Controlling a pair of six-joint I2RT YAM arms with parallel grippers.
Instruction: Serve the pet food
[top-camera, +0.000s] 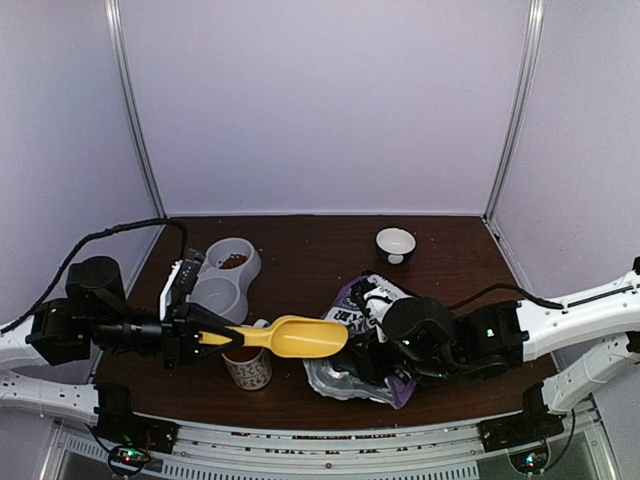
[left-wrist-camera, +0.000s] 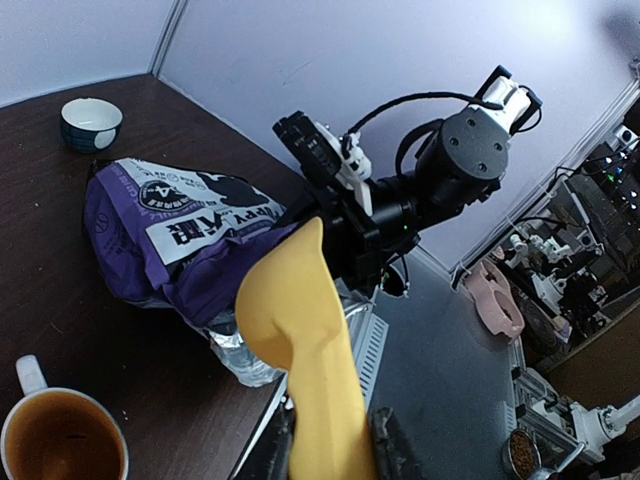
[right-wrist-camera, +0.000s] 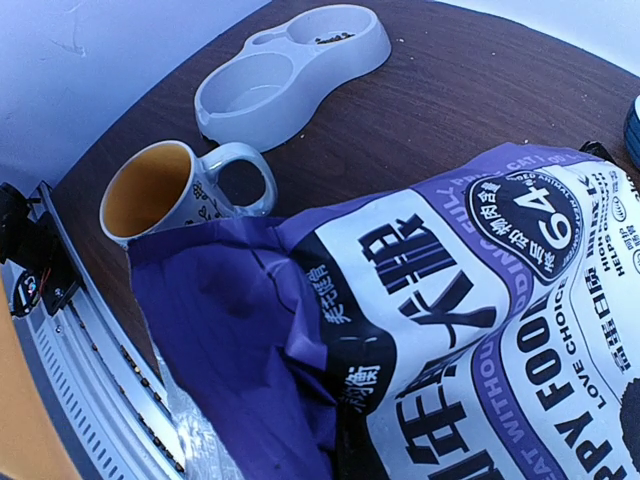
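My left gripper (top-camera: 192, 336) is shut on the handle of the yellow scoop (top-camera: 290, 337), held level above the patterned mug (top-camera: 247, 366). The scoop's bowl points at the purple puppy food bag (top-camera: 365, 345); no kibble shows in it. In the left wrist view the scoop (left-wrist-camera: 300, 320) rises between my fingers (left-wrist-camera: 385, 440). My right gripper (top-camera: 378, 348) grips the bag's near edge. The bag (right-wrist-camera: 450, 300) fills the right wrist view and hides its fingers. Brown kibble (top-camera: 235, 261) lies in the far cup of the grey double bowl (top-camera: 215, 295).
A small dark bowl with a white inside (top-camera: 395, 245) stands at the back right. The orange-lined mug (right-wrist-camera: 160, 190) stands just left of the bag, close to the table's front edge. The double bowl (right-wrist-camera: 290, 75) is behind it. Booth walls enclose the table.
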